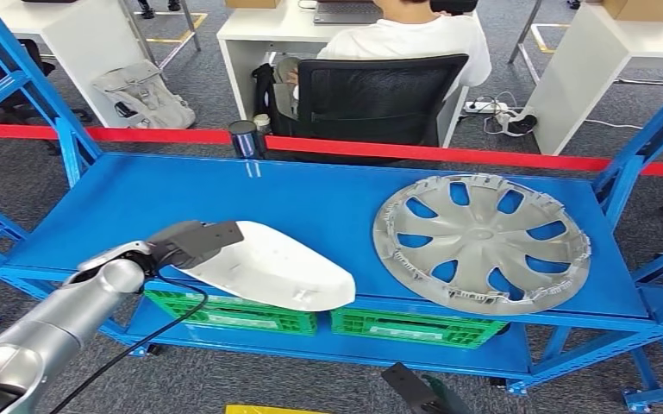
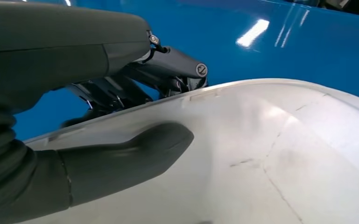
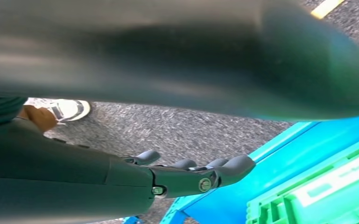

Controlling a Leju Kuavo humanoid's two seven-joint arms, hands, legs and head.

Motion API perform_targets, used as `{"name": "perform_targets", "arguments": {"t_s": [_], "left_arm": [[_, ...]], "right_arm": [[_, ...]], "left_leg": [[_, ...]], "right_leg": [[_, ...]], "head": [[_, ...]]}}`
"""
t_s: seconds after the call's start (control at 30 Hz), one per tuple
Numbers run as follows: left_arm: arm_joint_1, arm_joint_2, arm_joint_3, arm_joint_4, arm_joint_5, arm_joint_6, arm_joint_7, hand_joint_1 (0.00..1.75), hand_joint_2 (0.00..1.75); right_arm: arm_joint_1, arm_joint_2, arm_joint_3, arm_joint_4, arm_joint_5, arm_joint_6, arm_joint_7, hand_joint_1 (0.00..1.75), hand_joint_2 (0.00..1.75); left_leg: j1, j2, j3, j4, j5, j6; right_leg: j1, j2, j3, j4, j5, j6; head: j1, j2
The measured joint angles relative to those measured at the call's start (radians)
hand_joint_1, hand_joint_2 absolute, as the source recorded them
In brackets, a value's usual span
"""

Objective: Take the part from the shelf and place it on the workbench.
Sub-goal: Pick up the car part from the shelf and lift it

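A: Since the part is gripped at its near end by the left hand, which step is to be read here?

B: The taking step is judged to be in hand. In the left wrist view the thumb is laid on the white shell's upper face and the dark fingers are curled behind its edge, so the shell is grasped. Whether it is lifted clear of the shelf cannot be told; it is seen at the front edge, overhanging the green crates below.

A: And the right hand?

B: It is seen hanging near the shelf frame, fingers loosely extended, nothing held.

A: What is called for next?

B: The part should be raised and drawn back off the shelf, kept well apart from the hubcap, then carried to the workbench, which is not seen here. A one-ended grip is likely to let the shell droop, so a slow lift is advised.
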Motion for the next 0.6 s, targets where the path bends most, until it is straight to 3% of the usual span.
{"name": "perform_targets", "arguments": {"t_s": [0.03, 0.1, 0.23, 0.6], "left_arm": [[0.0, 0.001, 0.0, -0.003, 0.001, 0.002, -0.008, 1.75, 0.0], [0.0, 0.002, 0.0, -0.014, 0.002, 0.01, -0.029, 1.75, 0.0], [-0.001, 0.004, 0.0, -0.056, 0.002, 0.032, -0.068, 1.75, 1.75], [-0.005, 0.004, -0.001, -0.177, 0.0, 0.084, -0.078, 1.75, 1.75]], "right_arm": [[0.0, 0.0, 0.001, 0.0, 0.0, 0.0, 0.001, 0.0, 0.0], [0.0, -0.001, 0.004, 0.0, 0.0, 0.003, 0.001, 0.0, 0.0], [0.0, -0.002, 0.007, 0.0, -0.006, 0.006, -0.003, 0.0, 0.0], [0.0, -0.004, 0.011, 0.0, -0.018, 0.006, -0.014, 0.0, 0.0]], "left_leg": [[0.0, 0.0, 0.0, 0.0, 0.0, 0.0], [0.0, 0.0, 0.0, 0.0, 0.0, 0.0], [0.0, 0.0, 0.0, 0.0, 0.0, 0.0], [0.0, 0.0, 0.0, 0.0, 0.0, 0.0]], "right_leg": [[0.0, 0.0, 0.0, 0.0, 0.0, 0.0], [0.0, 0.0, 0.0, 0.0, 0.0, 0.0], [0.0, 0.0, 0.0, 0.0, 0.0, 0.0], [0.0, 0.0, 0.0, 0.0, 0.0, 0.0]], "head": [[0.0, 0.0], [0.0, 0.0], [0.0, 0.0], [0.0, 0.0]]}}
